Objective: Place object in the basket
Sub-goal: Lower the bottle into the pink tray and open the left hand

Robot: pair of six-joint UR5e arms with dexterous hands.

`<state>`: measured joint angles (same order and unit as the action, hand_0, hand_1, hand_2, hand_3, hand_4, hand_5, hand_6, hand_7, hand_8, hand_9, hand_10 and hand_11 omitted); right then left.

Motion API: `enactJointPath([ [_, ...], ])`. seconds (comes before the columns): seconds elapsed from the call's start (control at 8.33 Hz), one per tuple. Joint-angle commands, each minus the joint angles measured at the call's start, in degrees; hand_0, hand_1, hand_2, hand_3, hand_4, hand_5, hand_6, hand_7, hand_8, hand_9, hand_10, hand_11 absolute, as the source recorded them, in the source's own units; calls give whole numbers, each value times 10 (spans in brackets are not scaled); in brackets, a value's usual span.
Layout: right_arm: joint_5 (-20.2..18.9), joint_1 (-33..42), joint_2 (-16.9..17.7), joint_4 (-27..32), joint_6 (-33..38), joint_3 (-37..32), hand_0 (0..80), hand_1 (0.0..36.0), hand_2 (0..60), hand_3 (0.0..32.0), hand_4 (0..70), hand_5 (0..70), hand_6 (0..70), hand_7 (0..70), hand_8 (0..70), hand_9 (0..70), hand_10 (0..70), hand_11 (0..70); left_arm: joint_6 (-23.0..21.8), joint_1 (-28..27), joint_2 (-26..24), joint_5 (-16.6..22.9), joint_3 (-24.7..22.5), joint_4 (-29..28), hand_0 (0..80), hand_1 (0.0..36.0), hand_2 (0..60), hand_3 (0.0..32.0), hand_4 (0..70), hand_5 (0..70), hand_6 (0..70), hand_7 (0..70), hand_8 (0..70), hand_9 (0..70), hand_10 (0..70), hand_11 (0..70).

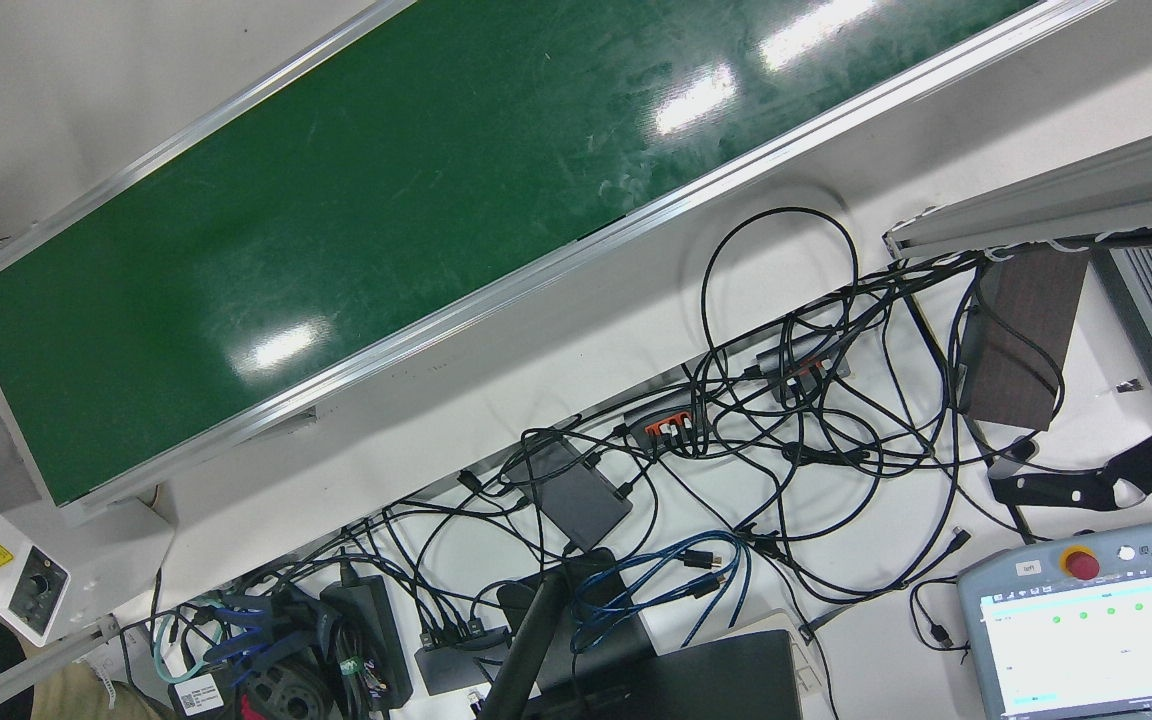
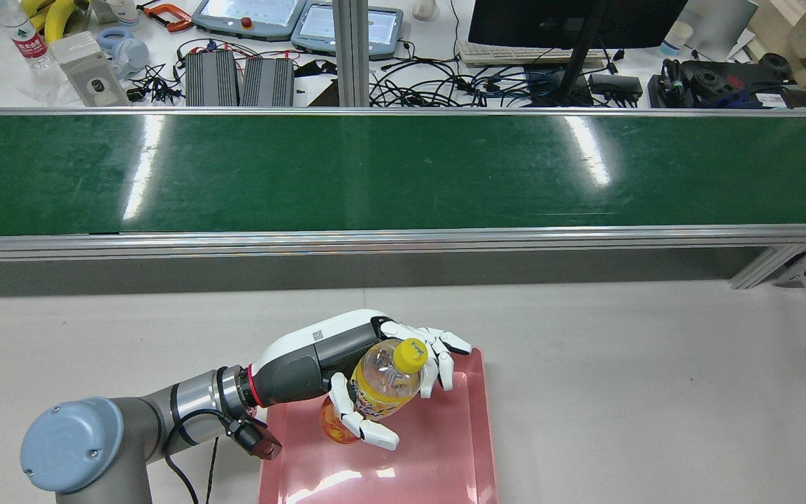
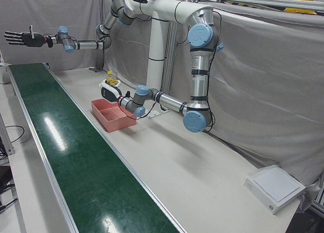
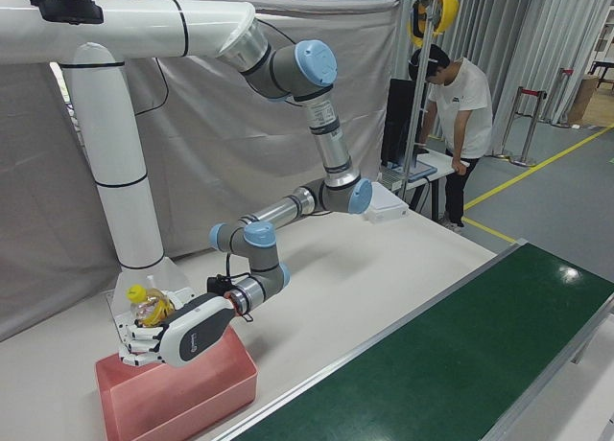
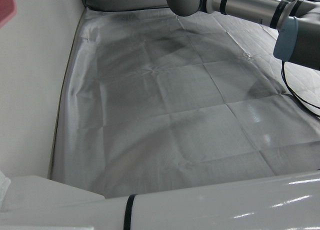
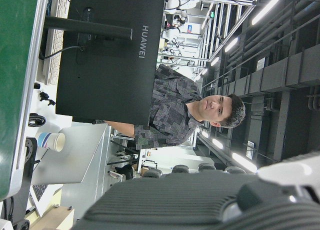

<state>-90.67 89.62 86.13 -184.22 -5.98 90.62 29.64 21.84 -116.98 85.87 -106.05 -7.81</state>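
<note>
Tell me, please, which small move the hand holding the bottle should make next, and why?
Probably lower a little, then open. The left hand grips the yellow-capped bottle directly above the pink basket, and the bottle seems not yet to rest on its floor.

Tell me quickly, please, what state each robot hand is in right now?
Left robot hand: shut on the yellow-capped bottle, held above the pink basket.
Right robot hand: open, fingers spread, holding nothing, raised beyond the far end of the conveyor.
</note>
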Motion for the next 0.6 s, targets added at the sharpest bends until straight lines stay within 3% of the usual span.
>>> enactJointPath([
  [0.0, 1, -1, 0, 0, 0, 0, 0, 0, 0, 0, 0, 0, 0, 0, 0, 0, 0, 0, 1, -2, 20, -1, 0, -47, 502, 39, 0, 0, 129, 5, 0, 38, 50, 94, 40, 68],
  [0.24, 1, 0, 0, 0, 0, 0, 0, 0, 0, 0, 0, 0, 0, 0, 0, 0, 0, 0, 1, -1, 20, -1, -1, -51, 482, 0, 0, 0, 114, 0, 0, 22, 20, 54, 14, 27],
  [0.48, 1, -1, 0, 0, 0, 0, 0, 0, 0, 0, 0, 0, 0, 0, 0, 0, 0, 0, -1, 1, 20, -1, -2, -51, 472, 0, 0, 0, 112, 0, 0, 14, 17, 50, 13, 25],
])
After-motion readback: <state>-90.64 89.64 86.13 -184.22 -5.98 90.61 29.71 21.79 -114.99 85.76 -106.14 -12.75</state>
